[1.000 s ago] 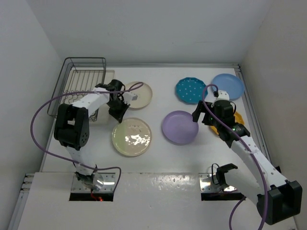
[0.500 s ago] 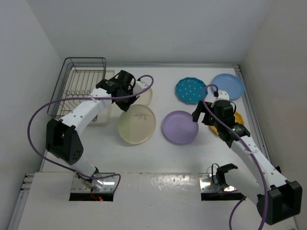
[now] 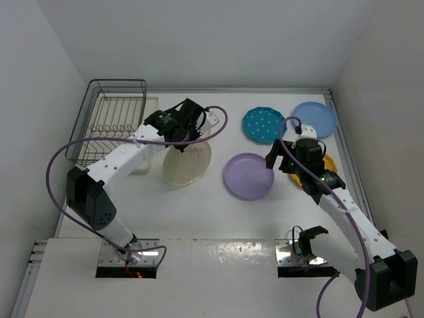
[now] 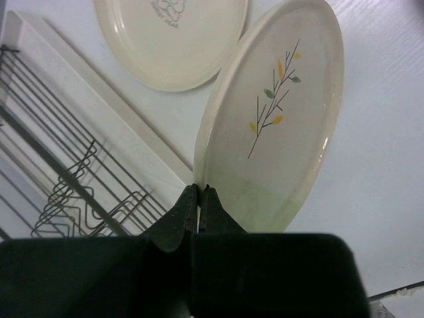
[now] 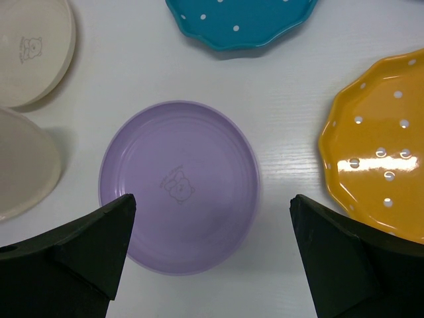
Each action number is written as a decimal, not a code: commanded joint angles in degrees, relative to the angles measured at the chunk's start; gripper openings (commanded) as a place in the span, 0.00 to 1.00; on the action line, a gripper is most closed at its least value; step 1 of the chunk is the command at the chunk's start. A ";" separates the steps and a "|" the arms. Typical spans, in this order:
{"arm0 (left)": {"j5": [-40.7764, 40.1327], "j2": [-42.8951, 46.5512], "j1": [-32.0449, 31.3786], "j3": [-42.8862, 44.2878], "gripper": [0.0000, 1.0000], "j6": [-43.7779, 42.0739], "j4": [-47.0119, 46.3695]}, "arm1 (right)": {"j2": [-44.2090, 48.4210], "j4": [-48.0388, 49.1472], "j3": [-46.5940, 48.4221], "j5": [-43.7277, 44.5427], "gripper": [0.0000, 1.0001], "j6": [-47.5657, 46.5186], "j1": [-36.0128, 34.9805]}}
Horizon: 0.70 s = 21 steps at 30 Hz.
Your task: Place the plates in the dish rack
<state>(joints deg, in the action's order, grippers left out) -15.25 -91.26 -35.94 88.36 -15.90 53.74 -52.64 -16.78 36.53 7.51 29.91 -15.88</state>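
My left gripper [image 3: 184, 127] [image 4: 199, 189] is shut on the rim of the cream-and-pale-green sprig plate [image 3: 187, 162] [image 4: 271, 126]. It holds that plate tilted up on edge above the table, just right of the dish rack [image 3: 112, 122] [image 4: 66, 179]. The plain cream plate [image 4: 171, 40] lies flat beyond it, mostly hidden in the top view. My right gripper [image 3: 281, 159] [image 5: 212, 199] hangs open over the lavender plate [image 3: 248, 175] [image 5: 179, 185] and holds nothing. Teal dotted [image 3: 264, 124] [image 5: 238, 23], light blue [image 3: 315, 118] and orange dotted [image 3: 326, 164] [image 5: 381, 172] plates lie flat at right.
The dark wire rack stands on a beige tray [image 4: 99, 99] in the back-left corner, with no plates in it. White walls close in the table at the left, back and right. The left arm's purple cable [image 3: 59, 165] loops out over the left side.
The left gripper has raised the sprig plate from flat on the table to tilted on edge and carried it back and to the right. The right arm has not moved.
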 commanded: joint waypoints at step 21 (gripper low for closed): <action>-27.72 -1.81 -1.23 19.83 0.00 -11.07 -9.78 | 1.14 1.48 -0.85 0.67 1.00 -0.47 0.15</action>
<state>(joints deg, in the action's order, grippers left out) -35.00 -93.38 -37.19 104.07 -22.74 51.48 -52.42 -16.75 36.16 7.51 29.91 -15.88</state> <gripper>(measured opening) 0.009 0.996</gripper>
